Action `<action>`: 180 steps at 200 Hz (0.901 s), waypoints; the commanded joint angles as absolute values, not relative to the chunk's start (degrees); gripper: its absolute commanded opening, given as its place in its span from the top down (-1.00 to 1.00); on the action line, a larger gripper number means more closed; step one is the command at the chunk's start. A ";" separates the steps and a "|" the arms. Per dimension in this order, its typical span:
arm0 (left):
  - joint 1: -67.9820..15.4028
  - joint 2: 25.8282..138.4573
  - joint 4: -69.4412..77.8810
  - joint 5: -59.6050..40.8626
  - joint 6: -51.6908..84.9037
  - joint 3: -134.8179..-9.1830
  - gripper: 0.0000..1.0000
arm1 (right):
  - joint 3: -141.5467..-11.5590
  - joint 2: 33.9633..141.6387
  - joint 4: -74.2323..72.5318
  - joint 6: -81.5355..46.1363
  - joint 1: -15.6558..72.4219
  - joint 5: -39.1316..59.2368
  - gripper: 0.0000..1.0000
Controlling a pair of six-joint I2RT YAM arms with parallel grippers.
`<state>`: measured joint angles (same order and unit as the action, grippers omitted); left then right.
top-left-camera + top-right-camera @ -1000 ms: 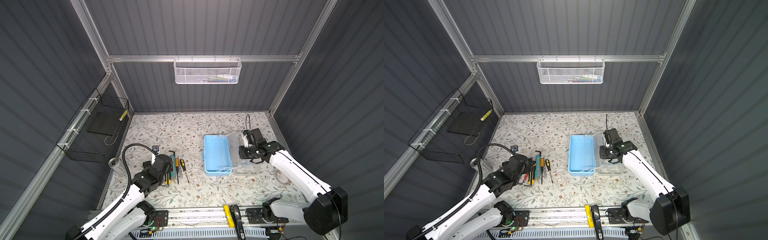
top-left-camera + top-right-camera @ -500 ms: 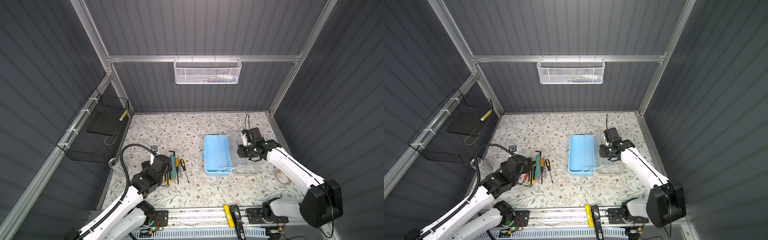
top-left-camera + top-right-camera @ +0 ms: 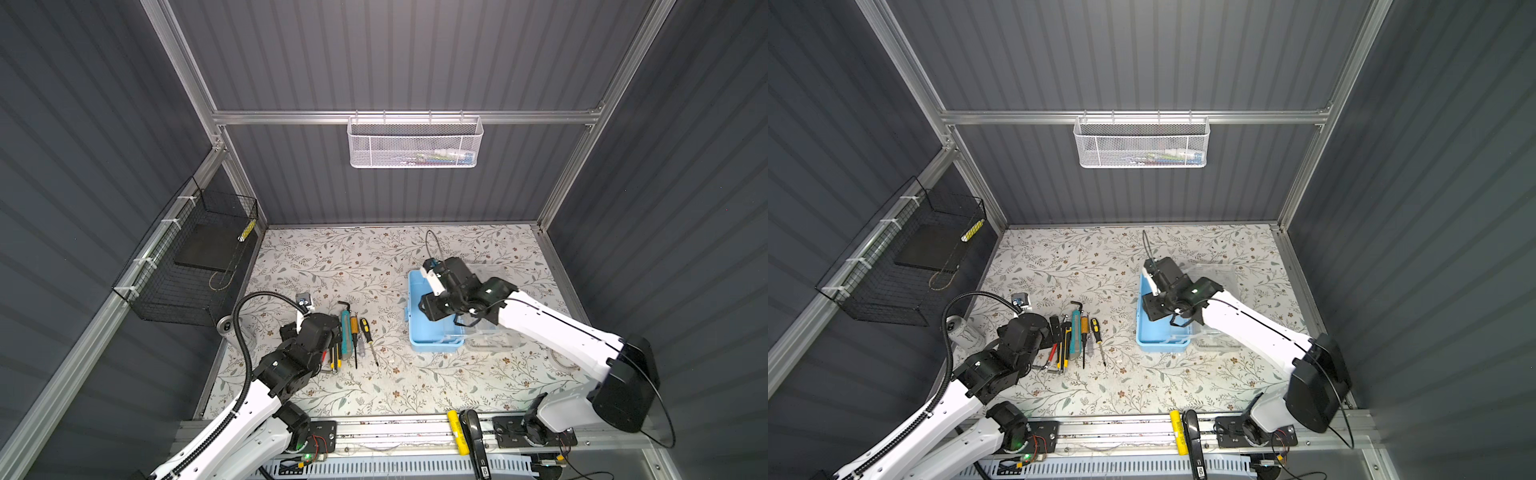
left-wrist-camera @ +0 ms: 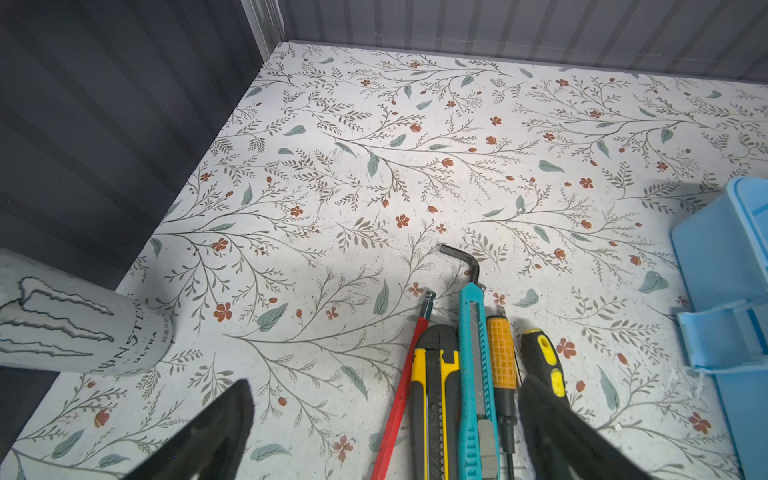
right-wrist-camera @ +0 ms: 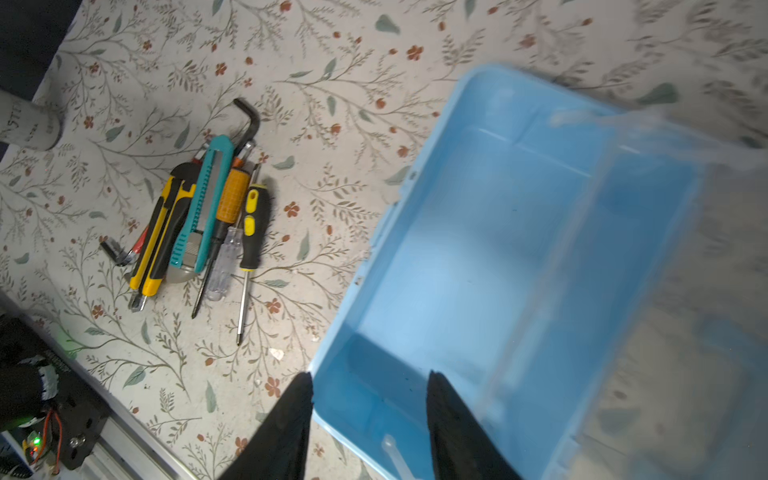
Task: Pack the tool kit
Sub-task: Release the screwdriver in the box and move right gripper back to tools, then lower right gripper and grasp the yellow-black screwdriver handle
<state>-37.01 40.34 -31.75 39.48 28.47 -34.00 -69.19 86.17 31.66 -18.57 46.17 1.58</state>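
Your right claw's [image 5: 369, 374] parted, empty jaws hover well above the light-blue box; your left claw [image 4: 386, 382] hangs wide open over the utility knives [image 4: 434, 386].

1. And there's the white mesh basket [image 3: 413, 143], hanging on the rear rail at upper centre in both top views. A few pale and coloured bits lie inside, too small to name.
2. Mid-left, a black wire basket [image 3: 187, 266] is fixed to the side wall. It holds a dark flat slab [image 3: 205, 249], with a small yellow-striped piece [image 3: 248, 230] at its upper right corner.
3. Lower left, a white Monster can [image 3: 963, 330] stands upright at the edge of the floral tabletop [image 3: 353, 257].
4. Bottom centre, a yellow bar [image 3: 455, 428] and a black piece [image 3: 476, 442] sit side by side on the front rail.
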 commanded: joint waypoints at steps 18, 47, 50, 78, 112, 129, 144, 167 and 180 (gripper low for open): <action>-36.97 39.25 -32.39 40.96 28.93 -33.58 -0.99 | -74.32 96.23 26.53 -22.89 52.29 3.59 0.09; -37.00 38.38 -31.81 40.52 28.59 -33.05 -0.99 | -78.74 103.97 26.68 -22.72 55.72 3.34 0.09; -37.00 38.17 -31.74 40.52 28.62 -32.97 -0.99 | -79.25 104.82 26.92 -22.62 56.04 3.00 0.09; -36.98 37.35 -32.34 40.96 28.83 -33.02 -0.99 | -84.46 111.67 28.04 -21.97 58.12 3.38 0.08; -37.00 35.88 -32.43 41.75 29.05 -32.65 -0.99 | -89.06 118.02 28.58 -21.63 58.62 3.47 0.07; -37.00 35.49 -32.39 41.49 29.02 -32.61 -0.99 | -92.02 120.83 30.01 -21.04 58.65 2.72 0.06; -37.00 35.66 -32.11 41.40 28.77 -32.53 -0.99 | -94.92 123.14 31.78 -20.33 58.67 2.82 0.05; -37.00 35.99 -31.88 41.44 28.49 -32.52 -0.99 | -97.36 125.48 32.35 -20.61 58.71 2.26 0.04; -36.96 36.03 -31.84 41.10 28.48 -32.60 -0.99 | -98.74 126.71 33.01 -20.75 58.71 1.32 0.04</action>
